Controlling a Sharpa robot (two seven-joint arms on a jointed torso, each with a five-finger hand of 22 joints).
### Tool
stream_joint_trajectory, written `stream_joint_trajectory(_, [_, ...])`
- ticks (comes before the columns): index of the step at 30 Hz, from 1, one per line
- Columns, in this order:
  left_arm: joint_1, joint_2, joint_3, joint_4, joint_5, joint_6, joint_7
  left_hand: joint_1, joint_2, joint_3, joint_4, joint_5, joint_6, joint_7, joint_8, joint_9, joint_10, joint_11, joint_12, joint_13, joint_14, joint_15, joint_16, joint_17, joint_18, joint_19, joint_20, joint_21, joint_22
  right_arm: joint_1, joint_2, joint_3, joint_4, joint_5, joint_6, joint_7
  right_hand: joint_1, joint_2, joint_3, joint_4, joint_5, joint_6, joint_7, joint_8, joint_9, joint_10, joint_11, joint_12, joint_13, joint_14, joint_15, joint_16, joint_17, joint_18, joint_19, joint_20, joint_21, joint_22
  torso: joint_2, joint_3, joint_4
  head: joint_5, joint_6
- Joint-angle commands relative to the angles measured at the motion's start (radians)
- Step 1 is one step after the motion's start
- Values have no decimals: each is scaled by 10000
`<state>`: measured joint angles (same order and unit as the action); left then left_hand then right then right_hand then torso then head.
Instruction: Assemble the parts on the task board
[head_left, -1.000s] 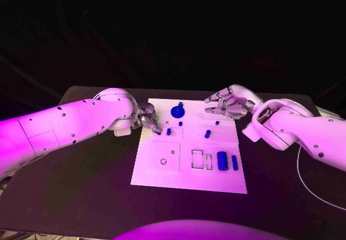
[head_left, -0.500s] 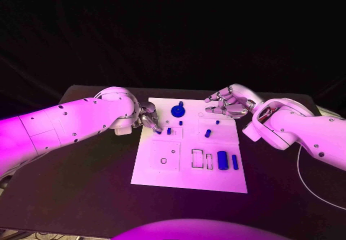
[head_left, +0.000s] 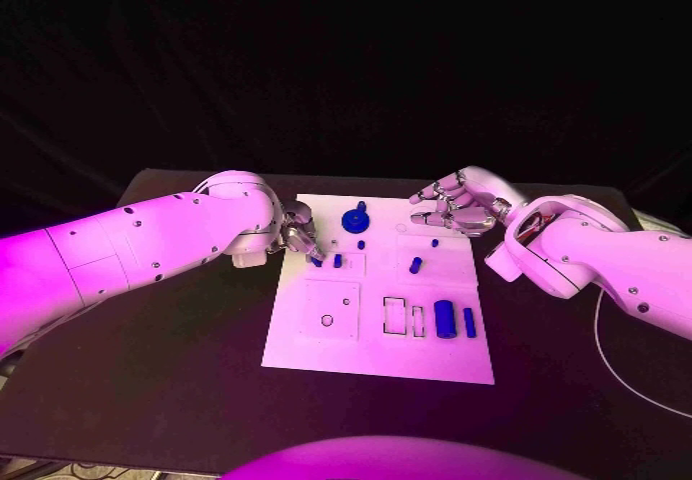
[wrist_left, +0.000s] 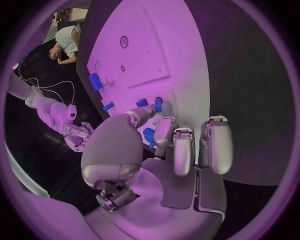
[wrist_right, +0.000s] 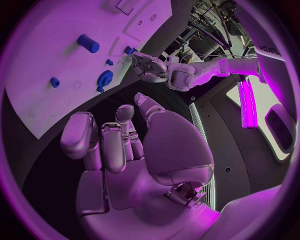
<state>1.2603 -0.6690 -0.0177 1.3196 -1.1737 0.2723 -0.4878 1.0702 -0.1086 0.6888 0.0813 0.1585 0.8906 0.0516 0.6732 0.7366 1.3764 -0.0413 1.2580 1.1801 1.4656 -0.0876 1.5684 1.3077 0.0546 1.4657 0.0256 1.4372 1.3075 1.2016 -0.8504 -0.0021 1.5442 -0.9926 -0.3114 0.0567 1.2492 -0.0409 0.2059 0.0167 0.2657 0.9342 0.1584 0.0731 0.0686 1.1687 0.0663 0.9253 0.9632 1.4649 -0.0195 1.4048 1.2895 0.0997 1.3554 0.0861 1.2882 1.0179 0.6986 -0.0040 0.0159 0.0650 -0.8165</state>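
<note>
The white task board (head_left: 378, 350) lies mid-table with several blue parts on it. My left hand (head_left: 296, 238) hovers at the board's left edge, fingers curled. It pinches a small blue part (wrist_left: 149, 137) between thumb and a finger, just above the board. Another small blue part (head_left: 338, 261) stands right beside it. A blue gear-like part (head_left: 356, 217) sits near the far edge. My right hand (head_left: 454, 210) hangs over the board's far right corner, fingers (wrist_right: 112, 140) loosely bent and apart, holding nothing.
A blue cylinder (head_left: 444, 320) and a slim blue bar (head_left: 469, 324) lie by the board's right edge, beside rectangular slots (head_left: 394, 317). A short blue peg (head_left: 415, 267) sits mid-board. The black table (head_left: 173, 380) surrounds the board; a white cable (head_left: 613, 360) runs at the right.
My left hand has barely moved, still holding the small blue part. The right hand and the other parts have stayed put.
</note>
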Motion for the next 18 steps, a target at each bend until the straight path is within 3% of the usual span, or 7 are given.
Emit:
stream_joint_trajectory(1, [-58, 80, -44, 24, 85, 410, -177, -111, -8, -45, 81, 8, 360, -296, 69, 0, 81, -34, 40, 26, 1051, -92, 24, 2631, -126, 214, -89, 75, 1090, -7, -2, 1, 23, -12, 116, 30, -30, 54, 18, 77, 77, 63, -21, 54, 11, -17, -18, 13, 6, 501, 35, -34, -7, 53, -63, -4, -56, -4, -2, -1, 0, -5, -11])
stream_joint_trajectory(18, [-58, 124, -44, 27, 86, 466, -267, -541, 25, -292, 256, 5, 555, -372, 116, 0, 234, -96, 203, 221, 1051, -138, 24, 2631, -155, 284, -135, 155, 1205, -7, -18, 1, 28, 1, 118, 29, -68, 69, 7, 111, 81, 67, -19, 55, 11, -16, -14, 14, -2, 502, 36, -36, -7, 54, -64, -5, -59, -9, -4, -11, 6, -19, -31])
